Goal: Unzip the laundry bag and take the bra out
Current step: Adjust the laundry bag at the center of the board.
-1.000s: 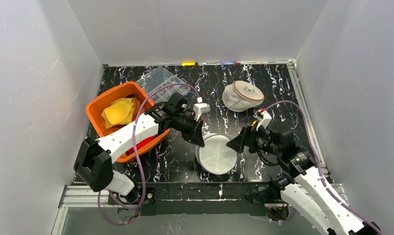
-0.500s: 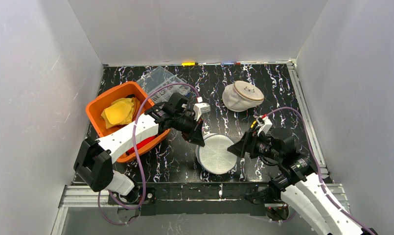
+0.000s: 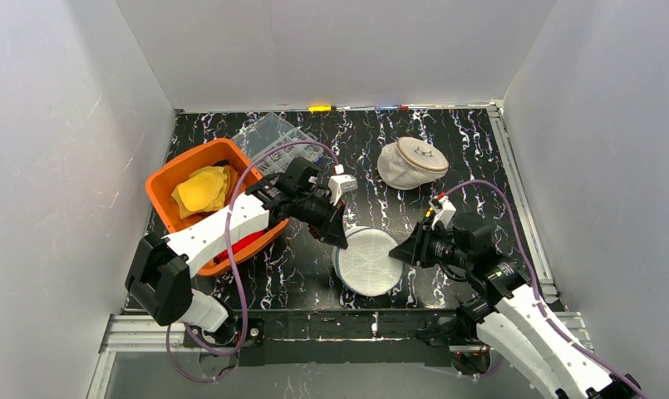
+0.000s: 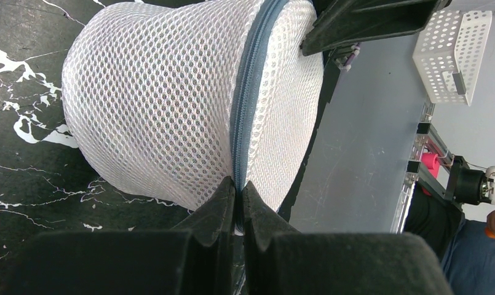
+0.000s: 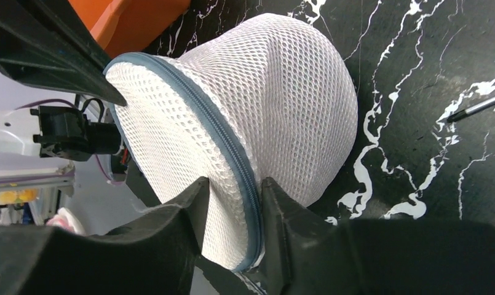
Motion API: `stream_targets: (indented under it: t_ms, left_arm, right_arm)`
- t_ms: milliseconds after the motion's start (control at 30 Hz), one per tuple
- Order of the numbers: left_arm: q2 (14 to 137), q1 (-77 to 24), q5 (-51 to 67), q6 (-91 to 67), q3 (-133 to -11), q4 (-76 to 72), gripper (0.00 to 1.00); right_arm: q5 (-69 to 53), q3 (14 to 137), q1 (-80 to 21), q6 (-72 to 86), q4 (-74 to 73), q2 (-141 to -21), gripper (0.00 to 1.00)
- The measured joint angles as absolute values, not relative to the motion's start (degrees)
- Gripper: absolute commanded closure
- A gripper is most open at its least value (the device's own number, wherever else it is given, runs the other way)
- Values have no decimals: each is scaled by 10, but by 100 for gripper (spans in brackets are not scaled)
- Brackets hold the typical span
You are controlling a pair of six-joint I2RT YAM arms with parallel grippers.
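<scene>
1. The left end effector [image 4: 237, 198] is closed tight on the bag [image 3: 368, 264], at the near end of the zip [image 4: 247, 92]. In the left wrist view no gap shows between its fingers. It is at the same place as one second ago.
2. The right end effector [image 5: 231, 200] has come a little lower and nearer to the right rim of the bag in the last second. Its fingers stand narrow on both sides of the zip band and seem to press the mesh there, so I judge that it is still closing on the rim.
3. The bag itself has hardly moved between the pictures. I think this means that only the left arm now has its grip and the pulling of the zip has not yet begun. Whether the left fingers pinch the pull tab or only the tape, I cannot tell.
4. The bag is near the front middle of the tabletop [image 3: 472, 141], between the two end effectors and to the right of the orange basin [image 3: 169, 179].
5. It is a round white mesh bag, shaped like a low drum. The grey-blue zip runs along its upper rim. In both wrist views the zip looks closed along the whole part that shows.
6. The mesh is too dense to see through, so the bra does not show.
</scene>
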State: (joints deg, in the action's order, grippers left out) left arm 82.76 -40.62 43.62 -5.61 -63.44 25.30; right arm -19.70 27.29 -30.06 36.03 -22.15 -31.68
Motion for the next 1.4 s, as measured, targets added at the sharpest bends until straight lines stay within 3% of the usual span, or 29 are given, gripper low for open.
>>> stream_targets:
  t_ms: [133, 200, 267, 367, 433, 467, 500, 533, 900, 1100, 1400]
  left_arm:
    - [828, -406, 430, -62, -635, 253, 100]
    - [828, -406, 409, -78, -635, 252, 92]
    - [825, -406, 384, -108, -632, 236, 76]
    - [794, -406, 343, -174, -601, 179, 51]
    - [757, -405, 319, -213, -572, 143, 41]
    - [737, -405, 309, -234, -559, 128, 32]
    - [713, -405, 295, -258, -540, 106, 7]
    - [682, -405, 279, -290, -518, 81, 2]
    - [530, -455, 115, -548, -376, -2, 1]
    - [501, -558, -5, -638, -322, 6, 1]
    - [455, -587, -135, -709, -316, 31, 1]
  right_arm:
    - [-203, 273, -301, 360, -220, -330, 75]
    - [-211, 273, -301, 364, -217, -331, 87]
    - [-216, 273, -301, 373, -209, -329, 99]
    - [-219, 273, -301, 394, -192, -327, 99]
    - [-220, 270, -301, 410, -180, -327, 99]
    - [-220, 264, -301, 421, -168, -326, 99]
    - [-217, 256, -301, 434, -159, -322, 99]
    - [-213, 247, -301, 447, -150, -317, 99]
    - [-128, 84, -301, 679, 3, -186, 99]
    - [-78, 76, -301, 738, 17, -154, 99]
    - [-29, 86, -301, 762, 54, -199, 99]
